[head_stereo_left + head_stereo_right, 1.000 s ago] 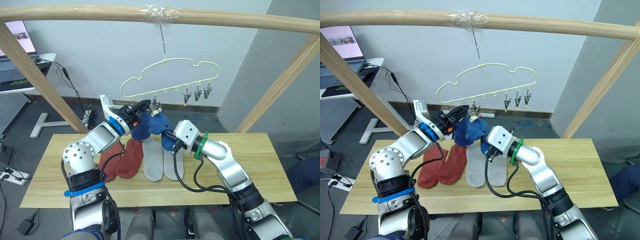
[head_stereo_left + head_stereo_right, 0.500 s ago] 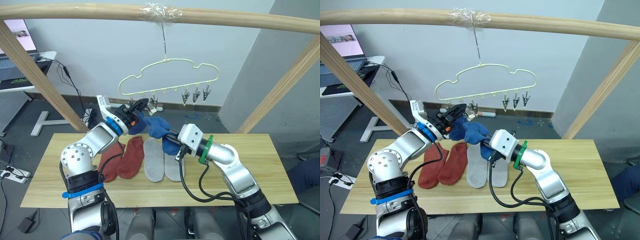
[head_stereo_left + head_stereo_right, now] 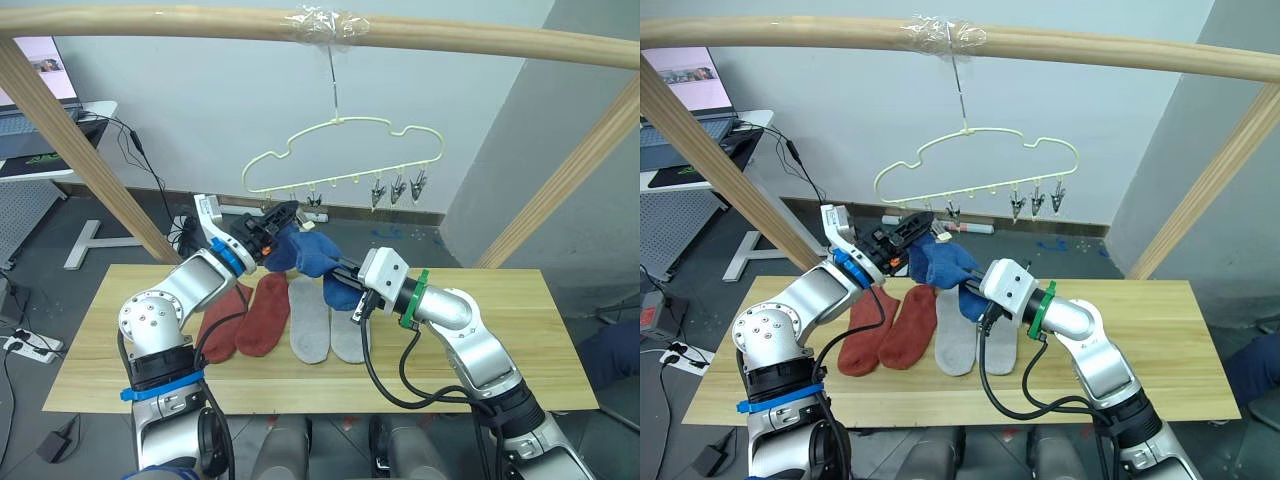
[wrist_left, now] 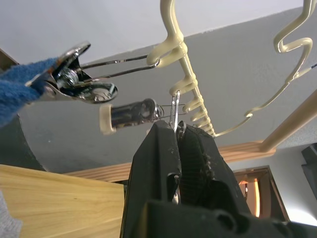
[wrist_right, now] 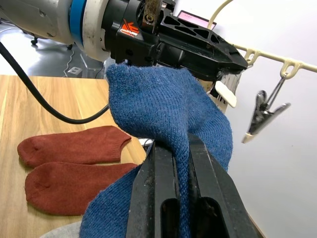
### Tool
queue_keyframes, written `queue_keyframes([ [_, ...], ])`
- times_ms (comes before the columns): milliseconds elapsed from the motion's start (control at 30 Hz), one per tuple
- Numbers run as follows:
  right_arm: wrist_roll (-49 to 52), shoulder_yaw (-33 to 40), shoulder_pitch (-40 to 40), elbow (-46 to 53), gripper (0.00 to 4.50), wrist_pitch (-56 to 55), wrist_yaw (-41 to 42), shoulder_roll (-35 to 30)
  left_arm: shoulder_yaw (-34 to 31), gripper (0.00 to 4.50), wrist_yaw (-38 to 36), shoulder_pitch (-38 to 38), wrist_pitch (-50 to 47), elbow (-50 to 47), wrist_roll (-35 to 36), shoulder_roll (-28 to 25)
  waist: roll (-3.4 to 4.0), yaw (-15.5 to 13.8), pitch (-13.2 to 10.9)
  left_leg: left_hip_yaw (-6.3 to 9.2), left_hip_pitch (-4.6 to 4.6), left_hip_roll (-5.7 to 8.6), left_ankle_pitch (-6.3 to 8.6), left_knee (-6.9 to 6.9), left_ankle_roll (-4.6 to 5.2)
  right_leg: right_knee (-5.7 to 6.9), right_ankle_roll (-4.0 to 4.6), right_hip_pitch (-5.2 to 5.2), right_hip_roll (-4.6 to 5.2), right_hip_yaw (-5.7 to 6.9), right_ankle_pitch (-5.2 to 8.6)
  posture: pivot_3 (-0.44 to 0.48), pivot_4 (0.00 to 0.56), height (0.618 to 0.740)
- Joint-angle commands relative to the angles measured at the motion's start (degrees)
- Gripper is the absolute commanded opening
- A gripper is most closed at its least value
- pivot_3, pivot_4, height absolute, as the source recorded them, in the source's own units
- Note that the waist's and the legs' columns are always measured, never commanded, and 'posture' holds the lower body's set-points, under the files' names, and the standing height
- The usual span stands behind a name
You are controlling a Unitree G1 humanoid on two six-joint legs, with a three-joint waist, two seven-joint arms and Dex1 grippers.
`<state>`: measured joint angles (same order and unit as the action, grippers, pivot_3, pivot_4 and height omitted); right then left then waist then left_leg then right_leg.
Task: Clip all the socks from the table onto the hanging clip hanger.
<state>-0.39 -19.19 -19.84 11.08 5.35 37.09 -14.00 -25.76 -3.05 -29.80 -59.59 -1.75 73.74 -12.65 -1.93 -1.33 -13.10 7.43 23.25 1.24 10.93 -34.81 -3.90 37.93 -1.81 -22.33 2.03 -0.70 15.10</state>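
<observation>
The pale wire clip hanger (image 3: 340, 160) hangs from the wooden pole. My left gripper (image 3: 281, 214) is raised under its left end, shut on the wire of a metal clip (image 4: 174, 106). A neighbouring clip (image 4: 81, 82) has blue knit at its tip. Just to the right, my right gripper (image 3: 338, 283) is shut on a blue sock (image 3: 303, 252), held bunched against the left gripper (image 5: 198, 49). Two rust-red socks (image 3: 245, 316) and two grey socks (image 3: 322, 322) lie side by side on the table (image 3: 480, 350).
Three free clips (image 3: 398, 188) hang at the hanger's right end. A thick wooden pole frame (image 3: 150, 25) spans overhead, with slanted legs at both table ends. A desk with a laptop (image 3: 40, 70) and cables stand behind on the left.
My right arm has drawn slightly right and lifted the blue sock a little. The left gripper has stayed at the clip. The hanger has swung slightly.
</observation>
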Motion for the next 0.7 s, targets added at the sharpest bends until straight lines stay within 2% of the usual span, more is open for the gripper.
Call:
queue_keyframes([
  [33,0.6,0.5,-1.6,1.1,0.03,-1.1,-1.1,1.3,0.8,0.06,-0.3,0.3,0.2,-2.5,1.8,-0.6,0.0,0.0,0.0,0.0,0.0,0.0,0.0,0.0,0.0,0.0,0.0,0.0,0.0,0.01,0.0,0.109,0.178,0.74],
  [200,0.1,0.3,-2.4,0.0,0.03,-1.4,-2.0,2.3,1.3,0.06,-0.7,0.7,0.3,-3.1,2.5,-1.0,0.0,0.0,0.0,0.04,0.01,0.0,0.0,0.0,0.0,0.0,0.0,0.0,0.0,0.02,0.0,0.109,0.174,0.74],
  [367,-0.5,0.1,-3.0,-1.4,0.03,-2.1,-2.2,2.7,2.1,0.06,-2.8,1.1,2.5,-4.3,0.2,-1.6,0.0,0.0,0.0,0.01,0.02,0.03,0.0,0.0,0.0,-0.02,0.0,-0.01,0.01,0.02,0.0,0.112,0.178,0.74],
  [533,-0.6,-0.2,-3.2,-2.3,0.0,-2.2,-2.0,2.5,2.4,1.69,-4.0,2.2,3.6,-5.0,0.3,-2.4,0.0,0.0,0.0,0.02,0.02,0.0,0.0,0.04,0.0,-0.02,0.01,-0.02,0.0,0.0,0.0,0.118,0.181,0.74],
  [700,0.9,-0.5,-4.2,-2.4,0.0,0.3,-1.7,4.1,3.1,3.09,-4.8,3.2,5.4,-5.4,-4.4,-6.1,0.01,0.0,0.0,0.04,0.02,-0.01,0.0,0.04,0.0,0.01,0.02,-0.04,-0.01,0.01,0.0,0.128,0.182,0.74],
])
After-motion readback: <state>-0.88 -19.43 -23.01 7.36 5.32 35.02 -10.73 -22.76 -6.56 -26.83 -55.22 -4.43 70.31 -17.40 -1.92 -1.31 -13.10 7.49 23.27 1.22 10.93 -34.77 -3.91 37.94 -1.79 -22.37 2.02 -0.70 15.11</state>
